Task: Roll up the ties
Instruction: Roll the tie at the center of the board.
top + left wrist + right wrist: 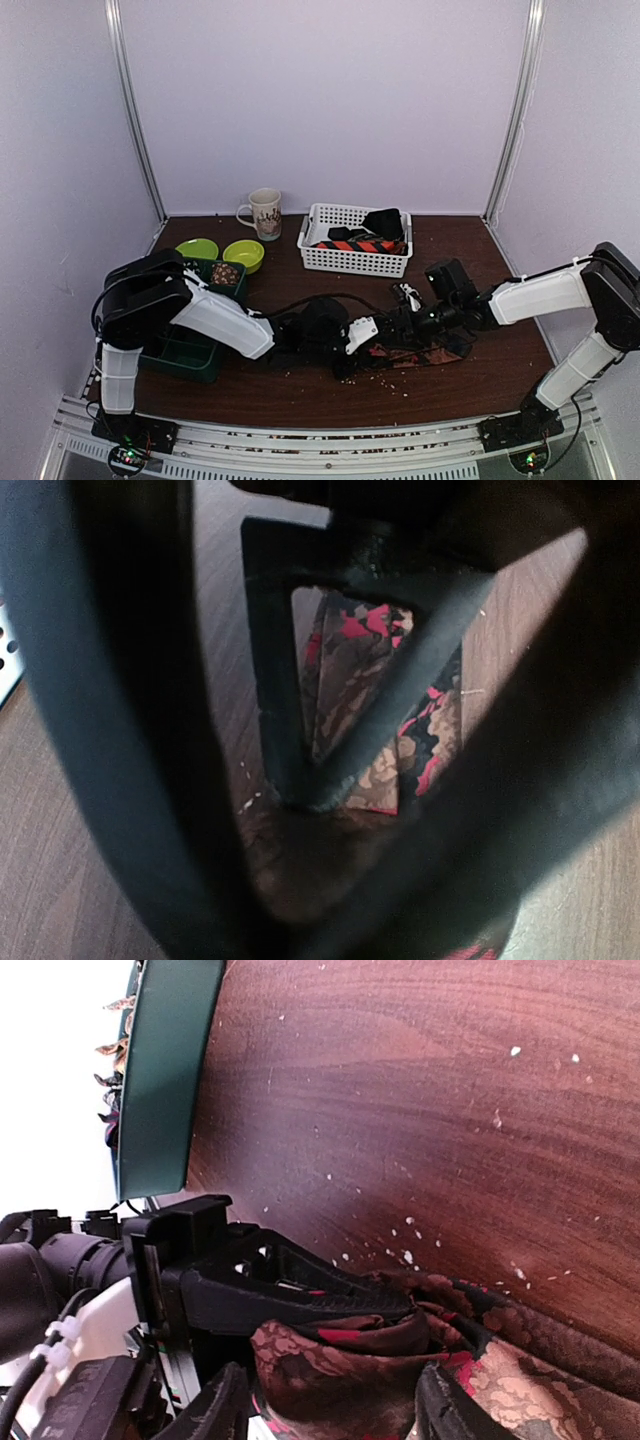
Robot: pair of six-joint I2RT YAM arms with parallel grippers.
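Left jaws look pinched on the tie [340, 1350]; right jaws spread, straddling it.
I see it on the desk [300, 395], stretching toward 3 o'clock from the left jaws, right jaws nearer its loose length.

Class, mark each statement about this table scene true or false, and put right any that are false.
1. The white basket holds a striped tie. True.
2. The mug stands inside the basket. False: it stands on the table, left of the basket.
3. The left gripper is shut on the patterned tie. True.
4. The right gripper is shut tight. False: it is open, its fingers apart with tie fabric between them.
5. Both bowls are red. False: there is a green bowl and a yellow bowl.
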